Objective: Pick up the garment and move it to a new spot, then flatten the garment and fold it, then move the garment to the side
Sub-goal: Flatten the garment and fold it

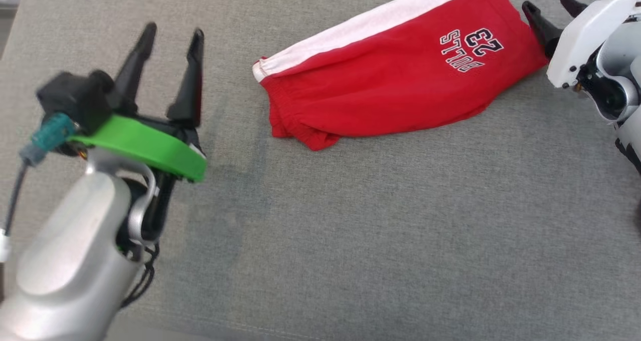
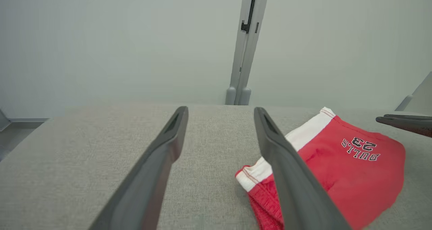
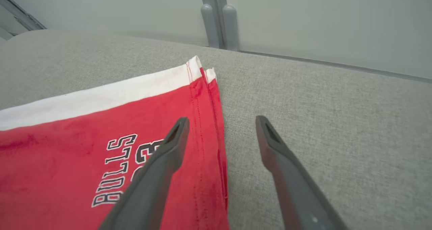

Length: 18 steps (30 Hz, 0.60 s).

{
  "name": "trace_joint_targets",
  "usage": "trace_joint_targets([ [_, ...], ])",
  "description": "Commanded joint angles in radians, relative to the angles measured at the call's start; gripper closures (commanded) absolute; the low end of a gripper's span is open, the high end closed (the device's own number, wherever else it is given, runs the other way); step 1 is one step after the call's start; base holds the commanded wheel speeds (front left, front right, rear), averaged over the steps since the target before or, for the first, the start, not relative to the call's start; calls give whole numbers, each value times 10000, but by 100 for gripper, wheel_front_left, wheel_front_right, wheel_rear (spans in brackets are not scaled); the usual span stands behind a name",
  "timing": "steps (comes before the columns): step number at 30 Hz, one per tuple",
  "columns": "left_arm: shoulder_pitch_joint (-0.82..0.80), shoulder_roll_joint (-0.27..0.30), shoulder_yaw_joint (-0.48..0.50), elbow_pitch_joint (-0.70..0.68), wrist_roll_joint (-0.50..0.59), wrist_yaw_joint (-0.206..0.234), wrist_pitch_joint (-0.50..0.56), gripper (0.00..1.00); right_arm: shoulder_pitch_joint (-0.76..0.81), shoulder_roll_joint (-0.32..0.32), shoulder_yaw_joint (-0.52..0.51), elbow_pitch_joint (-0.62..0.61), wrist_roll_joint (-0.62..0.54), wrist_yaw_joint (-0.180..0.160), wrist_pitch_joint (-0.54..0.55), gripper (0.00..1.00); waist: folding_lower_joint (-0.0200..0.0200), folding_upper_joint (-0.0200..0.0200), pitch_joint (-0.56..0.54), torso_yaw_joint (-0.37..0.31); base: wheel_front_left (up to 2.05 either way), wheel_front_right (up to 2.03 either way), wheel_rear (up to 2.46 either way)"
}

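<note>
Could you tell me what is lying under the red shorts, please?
The shorts lie on the grey cushion; anything directly beneath them is covered from view.

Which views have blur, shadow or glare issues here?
Head view: left gripper and its green plastic ring slightly blurred, faint shadow beside them on the grey fabric surface; red shorts with white stripe sharp. Left wrist view: near dark fingers soft, lettering readable. Right wrist view: even light, no glare.
</note>
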Motion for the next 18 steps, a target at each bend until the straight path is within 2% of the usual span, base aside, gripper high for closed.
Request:
trace_joint_targets([
  [1, 424, -151, -125, 21, -7, 49, -197, 0, -308, -4, 59, 244, 184, 0, 385, 0, 0, 0, 53, 399, 0, 0, 0],
  [4, 984, -325, -366, 124, 308, 233, -562, 0, -509, 7, 190, 766, 455, 0, 1281, 0, 0, 0, 85, 693, 0, 0, 0],
  [7, 1524, -758, -434, 347, 365, 330, -830, 0, -763, -85, 296, 1230, 642, 0, 2048, 0, 0, 0, 116, 946, 0, 0, 0],
  [11, 2070, -1232, -359, 464, 744, 360, -1022, 0, -806, -68, 268, 1640, 983, 0, 2616, 0, 0, 0, 99, 1199, 0, 0, 0],
  [18, 3077, -2316, 1071, -191, 2671, 125, -1059, 0, -475, 99, 160, 2586, 1439, -5, 3271, 0, 0, 0, -45, 1393, 0, 0, 0],
])
